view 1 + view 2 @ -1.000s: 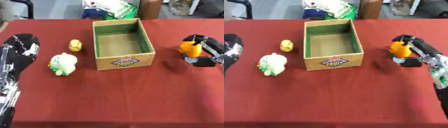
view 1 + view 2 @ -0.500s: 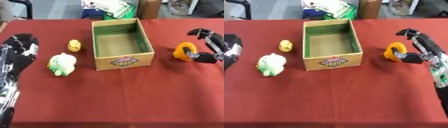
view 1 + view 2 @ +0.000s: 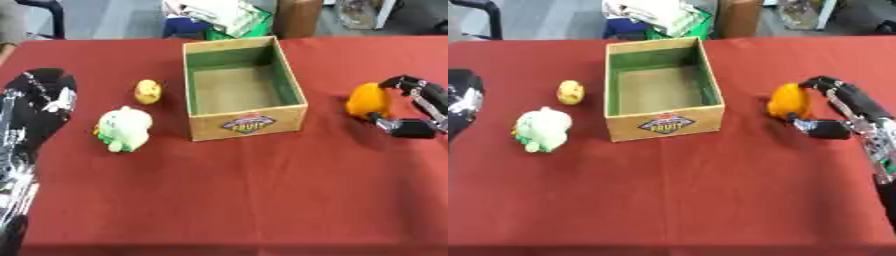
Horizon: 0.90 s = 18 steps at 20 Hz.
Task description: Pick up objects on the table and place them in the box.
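Counter (image 3: 227,200): red cloth surface, bare along the near edge.

Left arm: black, lay along the counter's left edge, running from the near left corner toward the middle of that edge. Left hand (image 3: 44,92): at the end of that arm, dark with pale markings; whether its fingers were open or curled could not be told.

Green plush toy (image 3: 122,129): pale green and white, lay left of the box's near left corner, apart from it and just beside the left hand.

Box (image 3: 248,122): open cardboard, green-lined, printed label on its near wall, nothing visible inside; stood at the counter's middle, reaching toward the far edge.

Right hand (image 3: 829,107): entered from the right edge, fingers (image 3: 814,126) and thumb curled round the orange object, cupping it from the right.

Orange object (image 3: 788,101): rounded, held in the right hand, right of the box and apart from its right wall.

Yellow toy (image 3: 148,91): small, rounded, lay beyond the plush, near the box's left wall without touching.
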Each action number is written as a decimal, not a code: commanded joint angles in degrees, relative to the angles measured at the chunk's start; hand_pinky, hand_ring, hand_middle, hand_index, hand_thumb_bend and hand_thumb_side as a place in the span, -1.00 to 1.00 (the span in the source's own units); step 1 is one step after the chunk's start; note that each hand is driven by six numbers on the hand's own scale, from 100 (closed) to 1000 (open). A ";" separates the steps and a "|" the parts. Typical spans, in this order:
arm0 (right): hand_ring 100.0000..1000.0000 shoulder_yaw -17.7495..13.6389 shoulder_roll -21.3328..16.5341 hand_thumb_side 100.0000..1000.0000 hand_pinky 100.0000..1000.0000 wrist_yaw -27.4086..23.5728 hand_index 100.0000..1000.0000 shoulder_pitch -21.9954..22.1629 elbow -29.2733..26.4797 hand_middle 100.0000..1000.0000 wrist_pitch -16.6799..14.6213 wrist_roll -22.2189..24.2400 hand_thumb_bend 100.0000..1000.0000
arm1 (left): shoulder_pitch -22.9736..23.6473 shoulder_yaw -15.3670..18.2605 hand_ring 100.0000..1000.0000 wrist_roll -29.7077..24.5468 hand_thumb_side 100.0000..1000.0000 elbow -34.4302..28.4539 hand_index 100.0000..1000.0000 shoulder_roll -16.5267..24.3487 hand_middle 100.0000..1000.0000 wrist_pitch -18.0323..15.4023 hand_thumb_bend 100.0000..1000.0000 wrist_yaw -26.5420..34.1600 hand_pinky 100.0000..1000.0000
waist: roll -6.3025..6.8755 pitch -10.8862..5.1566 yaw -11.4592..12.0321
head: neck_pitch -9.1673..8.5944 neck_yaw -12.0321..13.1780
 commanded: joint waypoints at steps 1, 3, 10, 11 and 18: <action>0.36 -0.47 -1.04 -0.02 0.23 1.23 0.61 -1.21 0.25 0.40 -0.13 0.25 -0.89 | -0.39 0.58 0.09 -0.10 -0.77 -0.74 0.27 0.61 -0.02 0.01 -0.71 0.19 0.37 | -0.02 -0.73 0.04 | 0.15 -0.22; 0.14 -0.57 -0.88 -0.19 0.10 1.13 0.45 -1.47 -0.07 0.12 0.02 -0.38 -1.00 | -0.35 0.58 0.09 -0.10 -0.77 -0.74 0.27 0.61 -0.02 0.01 -0.71 0.19 0.37 | 0.01 -0.77 0.06 | 0.13 -0.24; -0.36 -0.65 -0.38 -0.67 -0.35 -2.85 -0.47 -2.38 -3.05 -0.67 -0.05 -9.16 -1.00 | -0.31 0.60 0.09 -0.07 -0.77 -0.75 0.27 0.62 -0.02 0.02 -0.72 0.21 0.37 | -0.02 -0.81 0.20 | 0.15 -0.20; -0.37 -0.37 -0.33 -0.67 -0.36 -3.84 -0.48 -2.67 -3.77 -0.68 -0.35 -9.93 -1.00 | -0.35 0.58 0.09 -0.08 -0.77 -0.77 0.27 0.63 -0.03 0.02 -0.72 0.22 0.37 | -0.03 -0.82 0.23 | 0.16 -0.16; -0.34 3.71 -0.11 -0.71 -0.32 -12.02 -0.46 -7.44 -10.59 -0.66 -3.15 -7.28 -1.00 | -0.36 0.39 0.09 -0.24 -0.77 -0.79 0.27 0.64 -0.03 0.05 -0.72 0.24 0.37 | -0.04 -0.94 0.47 | 0.27 -0.40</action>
